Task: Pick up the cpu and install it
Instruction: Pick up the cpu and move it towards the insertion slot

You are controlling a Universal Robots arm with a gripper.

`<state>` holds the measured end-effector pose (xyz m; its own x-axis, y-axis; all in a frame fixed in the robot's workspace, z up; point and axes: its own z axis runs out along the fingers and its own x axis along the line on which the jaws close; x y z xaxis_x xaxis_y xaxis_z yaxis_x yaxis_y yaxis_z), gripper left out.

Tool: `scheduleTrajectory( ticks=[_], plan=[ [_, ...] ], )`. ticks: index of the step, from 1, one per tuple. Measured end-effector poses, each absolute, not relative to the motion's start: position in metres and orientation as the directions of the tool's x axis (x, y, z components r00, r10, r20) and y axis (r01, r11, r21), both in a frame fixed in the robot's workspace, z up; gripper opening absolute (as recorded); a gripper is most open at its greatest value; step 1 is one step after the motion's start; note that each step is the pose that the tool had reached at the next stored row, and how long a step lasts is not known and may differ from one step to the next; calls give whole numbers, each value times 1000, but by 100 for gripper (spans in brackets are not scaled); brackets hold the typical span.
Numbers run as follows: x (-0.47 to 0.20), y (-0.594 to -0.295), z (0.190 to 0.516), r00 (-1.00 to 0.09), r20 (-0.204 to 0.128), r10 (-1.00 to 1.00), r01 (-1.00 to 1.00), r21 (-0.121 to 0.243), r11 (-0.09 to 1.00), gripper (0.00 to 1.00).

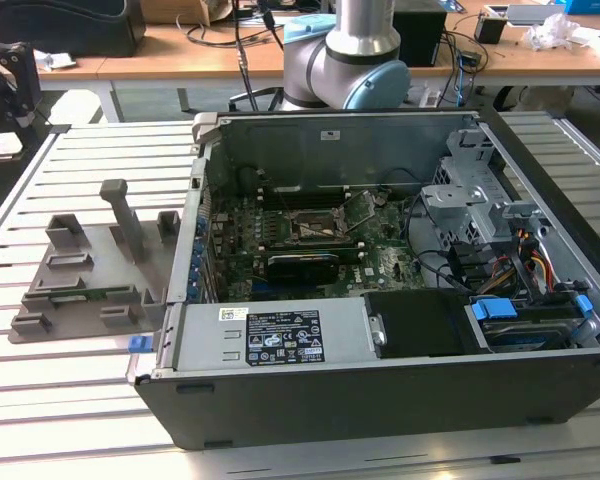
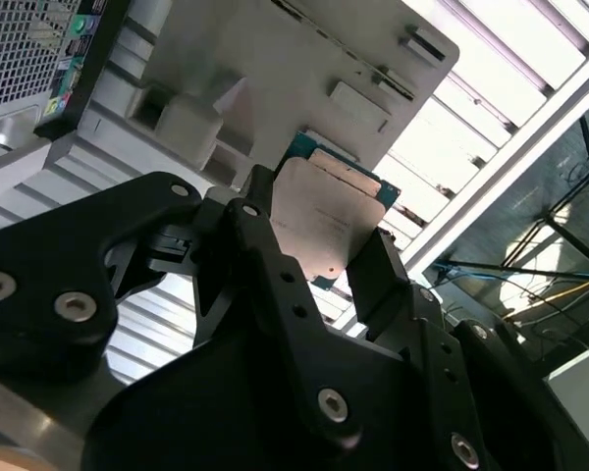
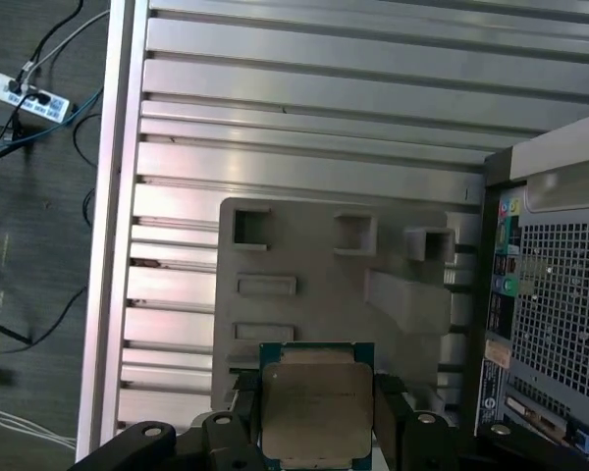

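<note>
1. Black two-finger gripper [image 3: 316, 420] [image 2: 319, 245] is pinching the cpu [image 3: 316, 407] [image 2: 324, 221], a small flat square chip w/ dull silver metal lid and thin green rim.
2. Fingers [image 3: 245, 412] press on two opposite edges of the cpu, one per side, in both wrist views.
3. Behind the cpu in both wrist views: a grey plastic tray [image 3: 304, 255] [image 2: 275, 69] w/ moulded pockets, on the slatted aluminium table [image 3: 324, 98].
4. The cpu doesn't touch the tray.
5. Ext. view: tray [image 1: 80, 270] lies just beside an open black desktop pc case [image 1: 380, 390], on the exterior view's left.
6. Inside the case: green motherboard [image 1: 390, 265] w/ black square socket [image 1: 315, 225] in a metal frame, near the middle.
7. Grey robot arm [image 1: 345, 60] stands behind the case.
</note>
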<state>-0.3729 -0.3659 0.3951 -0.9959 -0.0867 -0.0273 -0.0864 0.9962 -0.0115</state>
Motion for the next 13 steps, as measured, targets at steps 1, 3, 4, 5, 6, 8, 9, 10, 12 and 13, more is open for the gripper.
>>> scheduleTrajectory(
  ticks=[1,3,4,5,6,8,9,10,12,13],
  plan=[
    [-360,-366,395,-996,-27,-87,-86,-12,996,55],
    [-357,-366,395,-996,-27,-87,-86,-12,996,55],
    [-355,-366,395,-996,-27,-87,-86,-11,996,55],
    [-353,-366,395,-996,-27,-87,-86,-12,996,55],
    [-351,-366,395,-996,-27,-87,-86,-11,996,55],
    [-347,-366,395,-996,-27,-87,-86,-12,996,55],
    [-346,-366,395,-996,-27,-87,-86,-12,996,55],
    [-344,-366,395,-996,-27,-87,-86,-12,996,55],
    [-341,-366,395,-996,-27,-87,-86,-12,996,55],
    [-340,-366,395,-996,-27,-87,-86,-12,996,55]
  ],
)
